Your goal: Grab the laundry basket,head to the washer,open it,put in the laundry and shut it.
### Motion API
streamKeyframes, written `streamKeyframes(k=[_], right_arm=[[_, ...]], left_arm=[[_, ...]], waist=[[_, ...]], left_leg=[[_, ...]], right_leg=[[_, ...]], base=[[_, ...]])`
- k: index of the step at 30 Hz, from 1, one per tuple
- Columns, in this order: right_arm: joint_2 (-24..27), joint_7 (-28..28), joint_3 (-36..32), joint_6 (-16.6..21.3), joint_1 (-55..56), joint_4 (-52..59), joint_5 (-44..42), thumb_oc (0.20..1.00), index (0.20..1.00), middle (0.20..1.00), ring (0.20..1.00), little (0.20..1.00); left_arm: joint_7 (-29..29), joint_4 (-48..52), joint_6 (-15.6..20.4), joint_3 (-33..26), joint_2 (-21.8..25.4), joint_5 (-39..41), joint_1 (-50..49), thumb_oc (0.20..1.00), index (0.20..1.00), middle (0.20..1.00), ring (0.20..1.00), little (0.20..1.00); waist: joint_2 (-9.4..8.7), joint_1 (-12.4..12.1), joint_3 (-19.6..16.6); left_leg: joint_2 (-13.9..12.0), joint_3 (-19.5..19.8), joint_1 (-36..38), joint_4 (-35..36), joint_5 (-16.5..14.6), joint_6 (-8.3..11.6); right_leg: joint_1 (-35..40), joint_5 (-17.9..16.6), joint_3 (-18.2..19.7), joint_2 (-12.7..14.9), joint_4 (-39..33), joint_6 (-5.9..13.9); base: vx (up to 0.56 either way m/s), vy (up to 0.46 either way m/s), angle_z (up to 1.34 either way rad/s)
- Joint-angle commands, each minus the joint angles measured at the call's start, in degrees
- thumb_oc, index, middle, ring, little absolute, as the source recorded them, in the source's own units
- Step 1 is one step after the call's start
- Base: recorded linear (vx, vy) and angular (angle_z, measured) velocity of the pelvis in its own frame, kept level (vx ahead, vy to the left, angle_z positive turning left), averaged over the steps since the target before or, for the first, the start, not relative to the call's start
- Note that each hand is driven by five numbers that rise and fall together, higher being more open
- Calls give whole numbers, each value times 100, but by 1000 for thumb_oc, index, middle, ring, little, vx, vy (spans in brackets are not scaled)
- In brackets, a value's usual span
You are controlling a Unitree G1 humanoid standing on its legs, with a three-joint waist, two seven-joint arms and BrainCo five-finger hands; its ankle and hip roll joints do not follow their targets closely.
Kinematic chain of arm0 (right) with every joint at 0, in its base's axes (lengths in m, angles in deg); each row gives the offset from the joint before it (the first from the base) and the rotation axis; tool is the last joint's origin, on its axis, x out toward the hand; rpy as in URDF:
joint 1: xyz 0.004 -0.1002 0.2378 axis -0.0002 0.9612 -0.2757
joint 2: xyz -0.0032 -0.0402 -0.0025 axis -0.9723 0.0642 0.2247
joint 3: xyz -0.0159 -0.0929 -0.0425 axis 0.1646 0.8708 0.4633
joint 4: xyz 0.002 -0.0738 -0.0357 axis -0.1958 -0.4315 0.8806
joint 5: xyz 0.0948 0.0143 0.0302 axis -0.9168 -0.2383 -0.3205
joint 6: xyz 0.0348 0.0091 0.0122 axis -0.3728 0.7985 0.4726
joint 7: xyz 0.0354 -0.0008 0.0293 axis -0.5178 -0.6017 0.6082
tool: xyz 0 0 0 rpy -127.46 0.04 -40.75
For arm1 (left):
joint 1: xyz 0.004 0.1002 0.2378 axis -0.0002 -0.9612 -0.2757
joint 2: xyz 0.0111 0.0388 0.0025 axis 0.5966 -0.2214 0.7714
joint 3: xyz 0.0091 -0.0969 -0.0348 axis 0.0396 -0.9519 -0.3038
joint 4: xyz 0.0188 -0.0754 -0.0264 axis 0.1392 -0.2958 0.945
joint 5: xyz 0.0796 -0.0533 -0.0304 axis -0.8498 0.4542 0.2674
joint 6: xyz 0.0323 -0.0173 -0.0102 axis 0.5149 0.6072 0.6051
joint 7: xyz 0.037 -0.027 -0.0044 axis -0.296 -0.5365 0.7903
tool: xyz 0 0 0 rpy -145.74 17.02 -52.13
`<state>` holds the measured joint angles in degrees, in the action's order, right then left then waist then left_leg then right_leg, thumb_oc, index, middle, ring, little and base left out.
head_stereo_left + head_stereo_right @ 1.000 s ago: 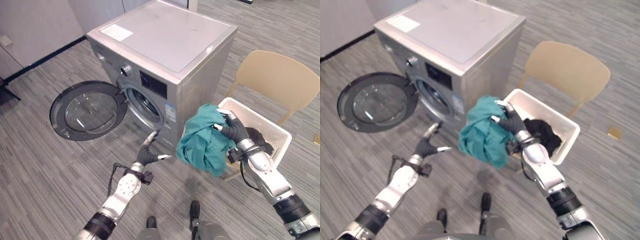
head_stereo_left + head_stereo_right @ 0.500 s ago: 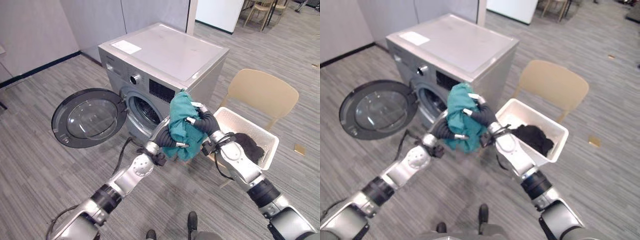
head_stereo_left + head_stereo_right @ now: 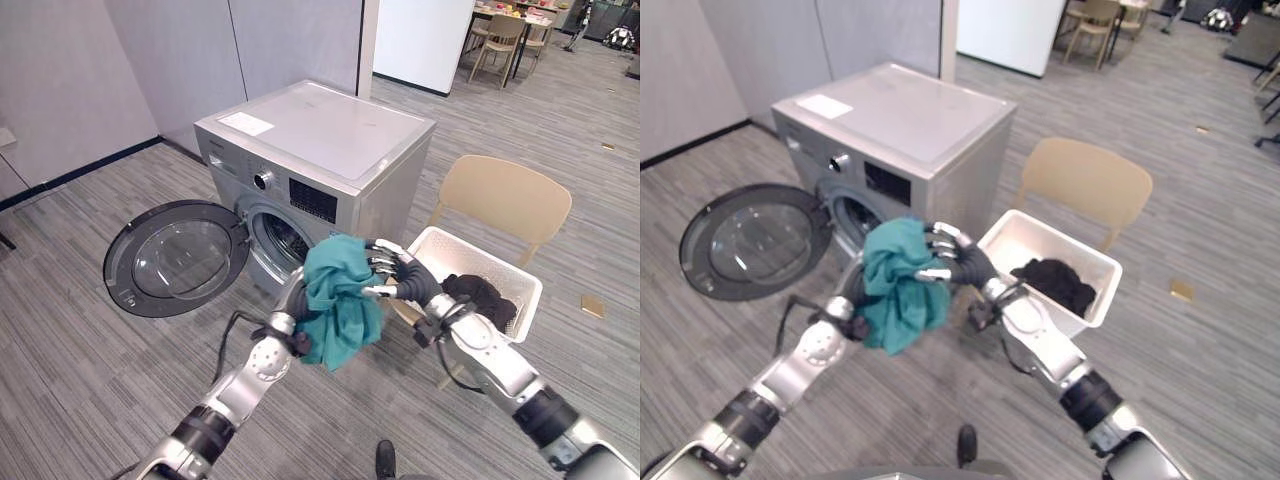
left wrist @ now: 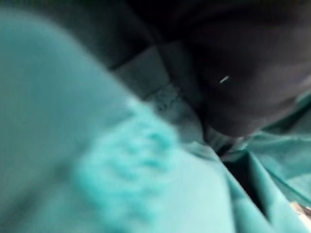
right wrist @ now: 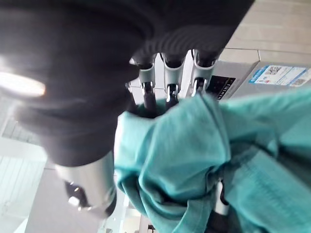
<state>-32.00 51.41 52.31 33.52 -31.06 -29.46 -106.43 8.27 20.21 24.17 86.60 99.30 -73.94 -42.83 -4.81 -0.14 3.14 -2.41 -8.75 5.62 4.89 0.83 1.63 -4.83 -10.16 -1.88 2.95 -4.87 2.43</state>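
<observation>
A teal garment [image 3: 338, 308] hangs bunched between my two hands in front of the silver washer [image 3: 330, 130]. My right hand [image 3: 410, 283] is opening at its upper right side. My left hand [image 3: 291, 300] lies against the garment's left side, mostly behind it, with teal cloth [image 4: 73, 145] right before that wrist. The washer's round door [image 3: 175, 258] stands swung open to the left, and the drum opening [image 3: 280, 238] is just behind the garment. The white laundry basket [image 3: 450, 255] sits to the right with dark clothes [image 3: 482, 297] inside.
The basket rests on a tan chair [image 3: 500, 195] beside the washer's right side. Grey striped carpet [image 3: 90, 360] spreads around. A grey wall [image 3: 150, 60] runs behind the washer, and more chairs [image 3: 497, 35] stand far back.
The head view has shifted upward. The garment has come away from the basket to the washer's front, and my left hand has risen against it.
</observation>
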Motion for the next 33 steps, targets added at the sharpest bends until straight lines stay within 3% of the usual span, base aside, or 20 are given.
streamKeyframes(k=[1,6,9,11,14,20,24,26,27,28,31,33], right_arm=[[275,-170,-693,309,173,468,598,1000,1000,1000,1000,1000],[687,-218,-1503,357,1350,470,1279,1000,1000,1000,1000,1000],[596,-183,-1742,330,1749,203,1520,1000,1000,1000,1000,1000],[288,55,-2181,218,2359,-620,2174,1000,1000,1000,1000,1000],[51,258,-2343,184,2485,-1309,2441,1000,1000,1000,1000,1000],[-218,605,-2242,184,2276,-2246,2623,1000,1000,1000,1000,1000],[-332,809,-2130,134,2102,-2679,2535,1000,1000,1000,1000,1000],[-367,893,-2044,81,2090,-2847,2589,1000,1000,1000,1000,1000],[-389,944,-1986,81,2032,-2948,2590,1000,1000,1000,1000,1000],[-390,945,-1984,83,2028,-2952,2590,1000,1000,1000,1000,1000],[-479,948,-1837,7,1940,-3023,2604,1000,1000,1000,1000,1000],[-493,952,-1806,-3,1928,-3031,2622,1000,1000,1000,1000,1000]], left_arm=[[-56,-57,334,-377,129,226,163,200,200,200,200,200],[106,-169,328,-1152,211,502,-755,200,200,200,200,200],[163,-501,270,-1364,78,710,-1024,200,200,200,200,200],[244,-1128,129,-1848,-177,1176,-1492,200,200,200,200,200],[323,-1555,51,-2131,-343,1486,-1718,200,200,200,200,200],[292,-2234,-18,-2237,-540,1846,-1613,200,200,200,200,200],[218,-2479,-49,-2091,-604,1920,-1398,200,200,200,200,200],[215,-2430,-49,-2029,-625,1854,-1396,200,200,200,200,200],[245,-2393,-44,-1955,-634,1803,-1351,200,200,200,200,200],[245,-2393,-44,-1957,-634,1803,-1350,200,200,200,200,200],[282,-2311,-31,-1852,-634,1705,-1257,200,200,200,200,200],[283,-2320,-33,-1847,-637,1675,-1258,200,200,200,200,200]], waist=[[-2,-55,-145],[75,3,-133],[107,19,-131],[156,49,-90],[172,39,-8],[138,-20,331],[71,-51,600],[73,-18,633],[53,47,661],[53,49,662],[61,143,625],[43,133,623]], left_leg=[[19,274,-261,11,-175,106],[7,271,-301,11,-127,115],[7,271,-307,11,-120,113],[0,290,-302,11,-102,107],[-18,323,-293,-18,-81,95],[-32,424,-663,-386,-78,119],[-36,311,-1271,-824,-47,177],[-162,-208,-1344,-908,-90,166],[-327,-863,-1398,-1028,-136,161],[-330,-861,-1405,-1042,-144,161],[-506,-1453,-1251,-1093,-383,188],[-493,-1409,-1283,-1164,-405,174]], right_leg=[[710,1271,-182,21,286,433],[679,1235,-215,25,259,452],[681,1230,-223,22,248,451],[686,1267,-225,-2,250,427],[696,1315,-208,-27,276,393],[542,1359,-324,-1,415,336],[339,1344,-702,145,465,321],[328,1339,-959,231,406,342],[335,1312,-1225,345,356,365],[335,1311,-1226,343,354,365],[455,1381,-1570,499,358,443],[512,1390,-1602,531,370,443]], base=[[-14,-39,9],[-18,-29,2],[-4,-10,-1],[-10,-41,-4],[-10,-30,-6],[-75,-19,7],[-124,8,55],[-12,78,82],[7,93,96],[84,87,100],[134,147,87],[131,131,66]])
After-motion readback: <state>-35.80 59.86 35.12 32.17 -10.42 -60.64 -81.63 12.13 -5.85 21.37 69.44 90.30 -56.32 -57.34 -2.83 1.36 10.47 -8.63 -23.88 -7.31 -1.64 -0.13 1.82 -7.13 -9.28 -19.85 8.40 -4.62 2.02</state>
